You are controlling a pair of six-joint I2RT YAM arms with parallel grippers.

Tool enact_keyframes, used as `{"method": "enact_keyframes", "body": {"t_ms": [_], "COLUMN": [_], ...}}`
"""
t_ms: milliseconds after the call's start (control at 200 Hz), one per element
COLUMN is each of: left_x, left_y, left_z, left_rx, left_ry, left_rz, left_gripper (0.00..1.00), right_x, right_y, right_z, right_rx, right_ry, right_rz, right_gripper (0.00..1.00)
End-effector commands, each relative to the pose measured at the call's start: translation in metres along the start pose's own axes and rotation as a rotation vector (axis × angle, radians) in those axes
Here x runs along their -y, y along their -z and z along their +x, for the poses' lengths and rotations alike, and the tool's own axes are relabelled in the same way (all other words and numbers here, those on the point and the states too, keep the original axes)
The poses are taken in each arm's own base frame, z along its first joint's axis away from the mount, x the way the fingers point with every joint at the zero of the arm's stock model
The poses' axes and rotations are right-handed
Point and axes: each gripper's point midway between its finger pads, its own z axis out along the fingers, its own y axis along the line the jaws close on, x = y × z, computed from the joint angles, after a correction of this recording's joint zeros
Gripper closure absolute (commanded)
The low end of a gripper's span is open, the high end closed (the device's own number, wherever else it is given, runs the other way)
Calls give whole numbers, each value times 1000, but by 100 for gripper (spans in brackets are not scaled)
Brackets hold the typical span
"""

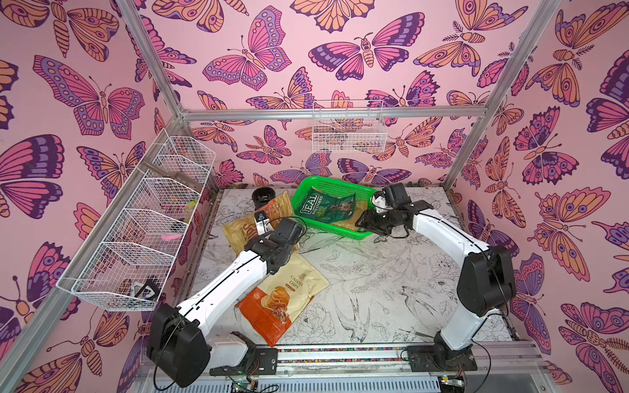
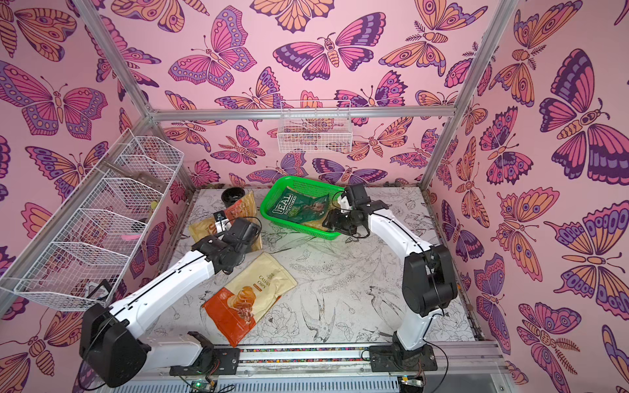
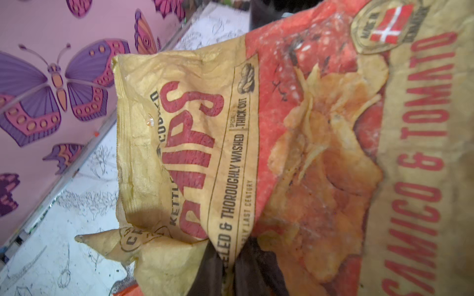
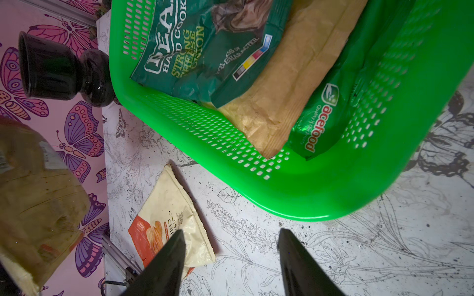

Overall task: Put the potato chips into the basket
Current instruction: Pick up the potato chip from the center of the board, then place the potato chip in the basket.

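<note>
Green plastic basket (image 1: 333,185) is sitting at the 12 o'clock edge of the desk (image 1: 391,289). Inside it, the dark green "REAL" bag (image 1: 323,206) is lying over a tan bag (image 4: 295,84), with a green "acefood" bag (image 4: 320,120) just beside. Left pincer (image 3: 228,258) is pinching a fold of the tan-orange bag (image 1: 272,207) at 9 o'clock from the basket. Right pincer (image 4: 230,230) is hovering spread and holding nothing above the desk at the basket's 4 o'clock corner. Cassava Chips bag (image 1: 286,296) is lying flat on the desk at 7 o'clock from the basket.
</note>
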Motion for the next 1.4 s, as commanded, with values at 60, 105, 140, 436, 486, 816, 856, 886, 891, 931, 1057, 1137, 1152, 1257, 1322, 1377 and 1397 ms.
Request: {"method": "enact_keyframes", "body": {"t_ms": [60, 105, 140, 436, 486, 816, 856, 886, 891, 931, 1057, 1137, 1152, 1257, 1322, 1377, 1397], "left_x": [3, 9, 12, 64, 81, 172, 180, 185, 186, 192, 207, 217, 219, 237, 250, 258, 261], "left_y": [32, 36, 39, 41, 41, 37, 35, 33, 32, 29, 16, 8, 7, -3, -9, -16, -18], "left_z": [-51, -56, -60, -64, -61, -33, -34, -35, -35, -37, -47, -53, -55, -56, -57, -57, -57], "left_rx": [194, 213, 226, 208, 181, 51, 53, 56, 57, 63, 91, 114, 118, 116, 115, 118, 119], "left_ry": [-98, -131, -155, -315, -361, -621, -644, -662, -666, -682, -685, -703, -707, -704, -697, -691, -687], "left_rz": [-53, -55, -62, 61, 125, 421, 429, 429, 428, 420, 364, 333, 332, 344, 357, 348, 344], "left_gripper": [100, 100, 100, 100, 100, 100, 100, 100, 100, 100, 100, 100, 100, 100, 100, 100, 100], "right_x": [8, 12, 15, 40, 41, 57, 58, 58, 58, 59, 60, 62, 62, 64, 64, 65, 65], "right_y": [10, 12, 13, 20, 22, 29, 30, 30, 31, 32, 38, 40, 40, 42, 43, 44, 45], "right_z": [-11, -13, -15, -21, -22, -25, -26, -26, -26, -26, -28, -28, -28, -28, -29, -28, -28], "right_rx": [27, 35, 39, 64, 70, 91, 95, 96, 96, 99, 114, 119, 119, 128, 130, 133, 135], "right_ry": [-41, -59, -73, -167, -175, -228, -230, -230, -231, -232, -230, -231, -232, -231, -233, -232, -231], "right_rz": [17, 14, 10, 0, -4, -12, -11, -11, -10, -10, -7, 0, 0, 4, 5, 8, 7], "right_gripper": [40, 40, 40, 40, 40, 41, 41, 41, 41, 41, 41, 41, 41, 41, 41, 41, 41]}}
